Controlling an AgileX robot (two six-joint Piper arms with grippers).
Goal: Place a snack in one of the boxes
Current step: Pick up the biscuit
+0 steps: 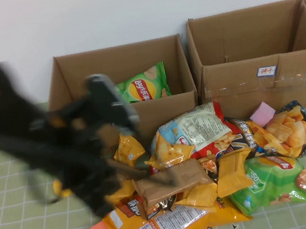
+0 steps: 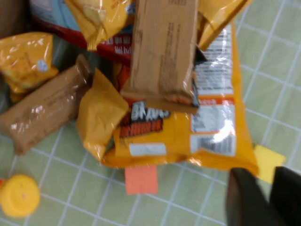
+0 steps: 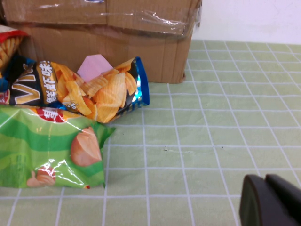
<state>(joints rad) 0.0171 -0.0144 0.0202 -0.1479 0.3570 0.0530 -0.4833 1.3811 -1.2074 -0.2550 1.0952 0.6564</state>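
Note:
A pile of snack bags [image 1: 203, 158] lies in front of two open cardboard boxes. The left box [image 1: 80, 67] holds a green Lay's bag [image 1: 144, 85]; nothing shows inside the right box [image 1: 249, 80]. My left gripper [image 1: 99, 202] is blurred over the pile's front left. In the left wrist view it [image 2: 272, 195] is slightly open and empty, beside a large orange bag [image 2: 188, 136] with a brown packet [image 2: 162, 52] lying on it. My right gripper [image 3: 268, 200] is shut and empty above bare table, right of a green bag [image 3: 47, 146]; it is out of the high view.
A second brown packet [image 2: 42, 113], a yellow toy duck, an orange note [image 2: 140, 180] and a yellow note [image 2: 269, 162] lie by the pile's front left. A pink note [image 1: 262, 114] rests on a chip bag [image 1: 286, 129] by the right box.

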